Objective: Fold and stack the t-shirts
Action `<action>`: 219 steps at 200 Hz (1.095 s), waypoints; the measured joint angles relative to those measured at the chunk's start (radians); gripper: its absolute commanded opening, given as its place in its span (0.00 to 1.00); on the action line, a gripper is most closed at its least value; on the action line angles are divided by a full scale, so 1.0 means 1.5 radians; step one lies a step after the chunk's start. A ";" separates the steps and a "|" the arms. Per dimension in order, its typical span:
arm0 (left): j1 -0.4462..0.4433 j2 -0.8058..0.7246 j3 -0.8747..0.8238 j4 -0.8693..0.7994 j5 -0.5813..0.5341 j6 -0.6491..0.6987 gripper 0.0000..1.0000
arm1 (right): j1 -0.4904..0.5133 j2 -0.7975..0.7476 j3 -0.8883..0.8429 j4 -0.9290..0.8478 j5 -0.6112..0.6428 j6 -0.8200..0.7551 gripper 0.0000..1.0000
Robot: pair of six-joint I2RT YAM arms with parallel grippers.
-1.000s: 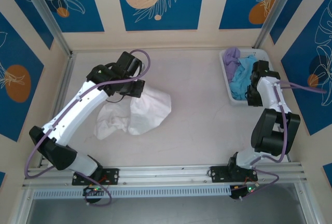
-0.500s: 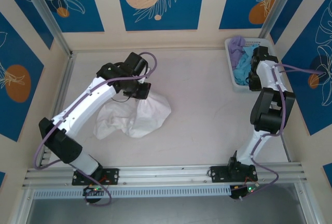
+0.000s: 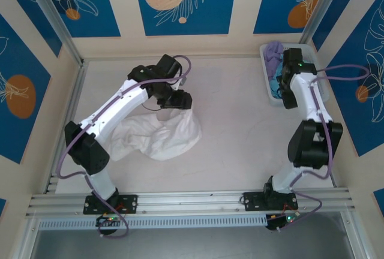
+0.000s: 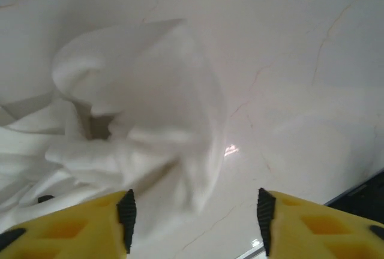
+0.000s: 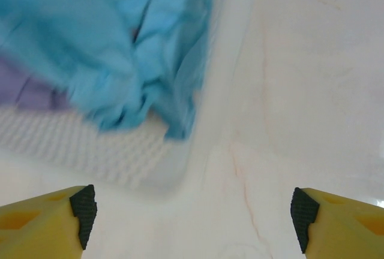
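The white shirt (image 3: 162, 136) lies crumpled mid-tabletop (image 3: 240, 133) beneath the left pincer (image 4: 195, 217), spread wide probably to seize an edge, while the right pincer (image 5: 193, 211), also wide apart, hangs by the far-right basket (image 5: 120, 157) holding the blue shirt (image 5: 120, 49) and lavender shirt (image 5: 30, 91), likely drawing away after shifting the basket.

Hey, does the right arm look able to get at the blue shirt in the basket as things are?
Probably yes. The right pincer is open beside the basket, and the blue shirt lies uncovered at the rim, just ahead of it.
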 measured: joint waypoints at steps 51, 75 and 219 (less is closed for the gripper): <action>0.050 -0.003 -0.002 -0.033 -0.063 -0.052 0.90 | 0.214 -0.145 -0.142 0.063 -0.096 -0.079 0.85; 0.169 -0.106 -0.164 -0.017 -0.079 -0.106 0.88 | 0.322 -0.079 -0.161 0.066 -0.152 -0.121 0.83; 0.409 -0.358 -0.747 0.112 -0.064 -0.263 0.76 | 0.549 0.148 0.105 0.003 -0.225 -0.238 0.66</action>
